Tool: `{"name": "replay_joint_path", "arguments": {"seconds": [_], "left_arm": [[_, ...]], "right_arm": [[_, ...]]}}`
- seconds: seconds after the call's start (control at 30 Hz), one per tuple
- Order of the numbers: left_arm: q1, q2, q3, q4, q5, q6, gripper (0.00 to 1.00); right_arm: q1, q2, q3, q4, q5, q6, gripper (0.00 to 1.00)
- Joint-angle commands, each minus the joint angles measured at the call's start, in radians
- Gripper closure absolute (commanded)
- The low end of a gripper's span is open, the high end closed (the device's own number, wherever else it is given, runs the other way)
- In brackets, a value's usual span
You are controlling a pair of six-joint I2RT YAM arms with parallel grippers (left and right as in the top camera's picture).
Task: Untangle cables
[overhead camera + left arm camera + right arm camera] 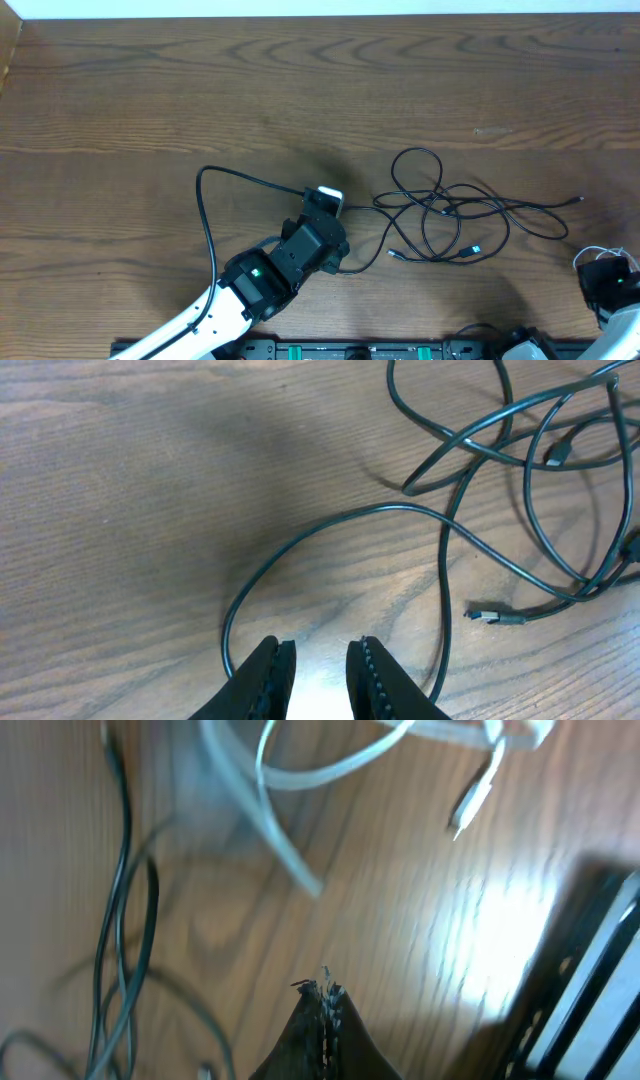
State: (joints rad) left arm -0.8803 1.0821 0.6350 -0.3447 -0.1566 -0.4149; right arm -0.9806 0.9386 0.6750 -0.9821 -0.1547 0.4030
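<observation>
The black cables (440,212) lie knotted in loops right of centre, with small plugs at their ends. My left gripper (326,202) sits just left of the tangle. In the left wrist view its jaws (320,645) stand slightly apart over bare wood. One black cable loop (330,525) curves just beyond the fingertips, and a plug (495,616) lies to the right. The white cable (597,252) lies at the far right. My right gripper (612,282) is beside it. In the right wrist view that gripper (325,990) is shut on nothing, with the white cable (300,775) and its plug (470,805) ahead.
A thicker black wire (205,200) arcs out from the left arm over the table. Black rails of the arm base (350,350) run along the front edge. A dark base part (590,980) fills the right of the right wrist view.
</observation>
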Motion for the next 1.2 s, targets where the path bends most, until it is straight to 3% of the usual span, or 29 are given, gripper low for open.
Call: {"name": "replay_joint_path", "arguments": {"seconds": [0.0, 0.63, 1.17], "left_arm": [[0.002, 0.002, 0.011, 0.02, -0.01, -0.001, 0.76], [0.002, 0.002, 0.01, 0.039, -0.01, -0.001, 0.76], [0.002, 0.002, 0.011, 0.039, -0.009, -0.001, 0.76]], "right_arm": [[0.008, 0.023, -0.037, 0.036, 0.077, 0.045, 0.99], [0.155, 0.335, -0.074, 0.264, 0.063, 0.091, 0.99], [0.157, 0.441, -0.074, 0.419, 0.249, 0.166, 0.99]]}}
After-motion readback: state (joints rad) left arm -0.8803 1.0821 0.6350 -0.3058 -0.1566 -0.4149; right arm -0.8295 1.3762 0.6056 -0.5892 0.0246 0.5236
